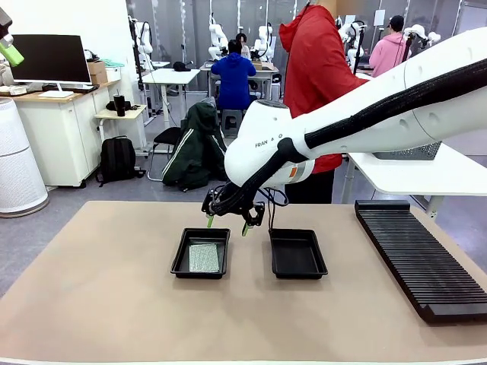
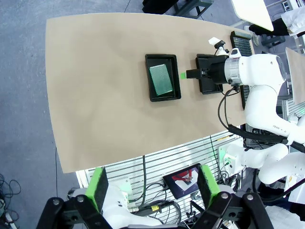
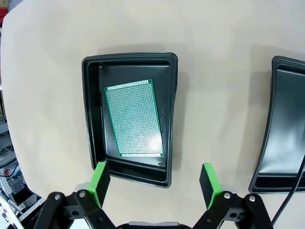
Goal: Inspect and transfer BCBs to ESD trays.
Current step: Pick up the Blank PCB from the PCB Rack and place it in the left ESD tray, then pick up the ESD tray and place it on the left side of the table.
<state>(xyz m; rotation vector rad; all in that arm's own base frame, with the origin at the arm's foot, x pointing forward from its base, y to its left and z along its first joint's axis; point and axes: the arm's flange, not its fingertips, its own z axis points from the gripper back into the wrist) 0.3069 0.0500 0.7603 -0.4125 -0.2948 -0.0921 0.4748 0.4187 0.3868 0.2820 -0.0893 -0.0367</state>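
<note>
One board (image 1: 204,257) down in the left tray (image 1: 179,262), right tray (image 1: 297,255) bare

The board's a thin pale grey-green rectangle covered in a fine grid of holes. It lies flat on the tray floor, slightly skewed against the walls, and a little smaller than the floor. Both trays are the same shallow black plastic with sloped rims and rounded corners, sitting side by side with a small gap between them.

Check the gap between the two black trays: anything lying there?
Nothing: bare tabletop runs between the loaded tray and the empty tray, clearest in the right wrist view.
</note>
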